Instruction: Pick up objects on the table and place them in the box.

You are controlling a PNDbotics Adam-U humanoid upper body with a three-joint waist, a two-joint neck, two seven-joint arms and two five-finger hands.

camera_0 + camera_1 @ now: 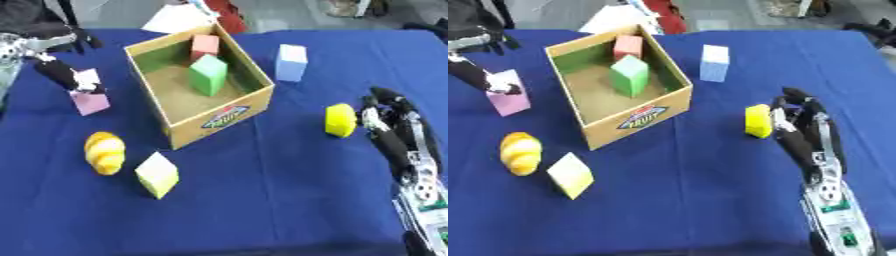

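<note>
1. While your view looks down on the blue table (pixel 289 200), the cardboard box (pixel 223 116) sits open a little left of the middle, and it serves as your landmark for everything else.
2. Inside the box you have a green block (pixel 208 75) standing near the middle of the floor and a red block (pixel 205 46) behind it, against the far wall.
3. Your left hand (pixel 63 74) is to the left of the box, at the pink block (pixel 89 97). Its dark fingers hover open over the block, not pinching it.
4. Your right hand (pixel 800 131) is to the right of the box, well apart from it, fingers relaxed and pointing away from you, holding nothing.
5. Just beside that hand's fingers, on the box side, stands the yellow block (pixel 757 120); whether a finger touches it is not clear.
6. To the right of the box's far corner, a pale blue block (pixel 290 62) stands upright on the table, near the box but apart from it.
7. In front of the box, toward you and to its left, lies a yellow-orange rounded thing (pixel 105 152) with ridges like a pastry.
8. Just right of that, also in front of the box, a pale yellow-green cube (pixel 157 174) rests tilted on the cloth.
9. Behind the box, at the table's far edge, you see a white sheet (pixel 178 19) and something red (pixel 229 15) beside it.
</note>
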